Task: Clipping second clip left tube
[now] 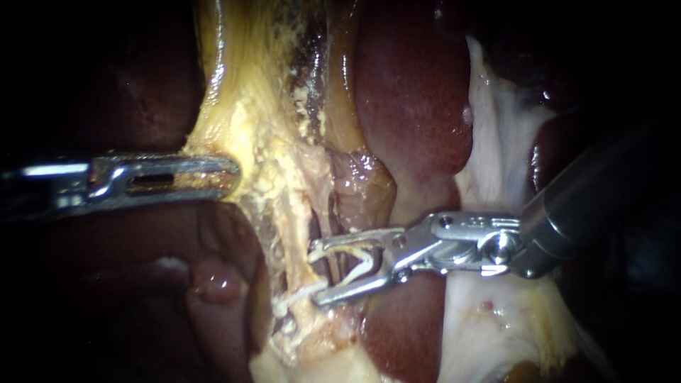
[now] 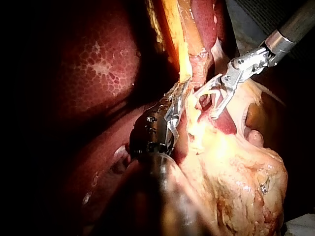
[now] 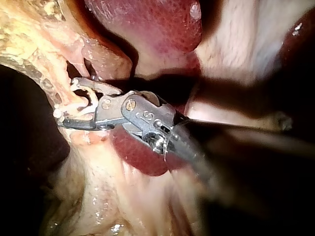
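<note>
My left instrument (image 1: 227, 174) comes in level from the left, its jaws shut on the yellowish gallbladder tissue (image 1: 248, 106) and holding it taut. Thin pale tubes run down beneath that tissue. My right instrument (image 1: 314, 275) reaches in from the right, jaws spread around the left tube (image 1: 317, 225) and holding a white clip (image 1: 362, 259) between them. Just below its lower jaw a white clip (image 1: 298, 294) sits across the tube. The right wrist view shows these jaws (image 3: 66, 102) straddling the pale strands with the clip (image 3: 81, 105) inside. The left wrist view shows both instruments (image 2: 177, 98) (image 2: 205, 104) close together.
Dark red liver (image 1: 411, 92) lies behind the tubes and under my right instrument. Pale whitish tissue (image 1: 496, 142) spreads at the right, above the right shaft (image 1: 582, 206). A small rounded pink lobe (image 1: 216, 284) sits below my left instrument. Mottled liver (image 2: 98, 69) fills the side of the left wrist view.
</note>
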You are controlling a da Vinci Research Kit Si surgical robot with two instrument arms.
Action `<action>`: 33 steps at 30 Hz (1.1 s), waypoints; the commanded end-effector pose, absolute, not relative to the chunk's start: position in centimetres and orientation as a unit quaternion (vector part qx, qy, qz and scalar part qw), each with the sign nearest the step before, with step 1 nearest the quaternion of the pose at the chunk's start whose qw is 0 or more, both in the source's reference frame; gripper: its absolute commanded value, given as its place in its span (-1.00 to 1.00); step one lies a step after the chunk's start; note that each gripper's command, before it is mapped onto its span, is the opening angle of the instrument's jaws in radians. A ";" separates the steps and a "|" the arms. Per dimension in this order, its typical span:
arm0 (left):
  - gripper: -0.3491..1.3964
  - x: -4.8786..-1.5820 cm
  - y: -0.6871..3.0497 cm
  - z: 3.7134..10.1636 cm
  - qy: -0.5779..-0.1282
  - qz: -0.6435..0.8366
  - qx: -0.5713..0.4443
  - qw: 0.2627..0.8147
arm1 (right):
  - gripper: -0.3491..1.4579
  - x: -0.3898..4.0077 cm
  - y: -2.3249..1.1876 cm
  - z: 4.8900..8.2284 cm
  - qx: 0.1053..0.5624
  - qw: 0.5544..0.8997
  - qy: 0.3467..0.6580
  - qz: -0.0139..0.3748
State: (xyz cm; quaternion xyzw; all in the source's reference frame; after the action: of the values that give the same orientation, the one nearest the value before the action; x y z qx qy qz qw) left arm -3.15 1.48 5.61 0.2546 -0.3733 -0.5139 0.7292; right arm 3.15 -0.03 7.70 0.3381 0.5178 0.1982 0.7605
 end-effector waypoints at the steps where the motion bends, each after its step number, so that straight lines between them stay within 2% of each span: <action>1: -1.00 -3.15 1.48 5.61 -0.373 -0.514 0.255 0.729 | -0.05 3.17 -0.03 7.70 0.338 0.760 0.518 0.199; 8: -1.00 -3.16 1.48 5.61 -0.373 -0.514 0.254 0.729 | -0.05 3.30 -0.06 7.75 0.338 0.760 0.518 0.198; 16: -1.00 -3.15 1.48 5.61 -0.373 -0.514 0.255 0.729 | -0.04 3.47 -0.19 7.86 0.352 0.758 0.519 0.179; 25: -1.00 -3.12 1.51 5.66 -0.374 -0.513 0.255 0.730 | -0.04 3.52 -0.20 7.87 0.389 0.718 0.555 0.160; 33: -1.00 -3.09 1.54 5.71 -0.374 -0.511 0.256 0.730 | -0.09 3.56 -0.22 7.87 0.407 0.702 0.564 0.151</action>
State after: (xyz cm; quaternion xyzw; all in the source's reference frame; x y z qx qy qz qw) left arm -3.08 1.54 5.72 0.2560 -0.3739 -0.5113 0.7302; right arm 3.57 -0.23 7.87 0.4088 0.5638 0.1514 0.7014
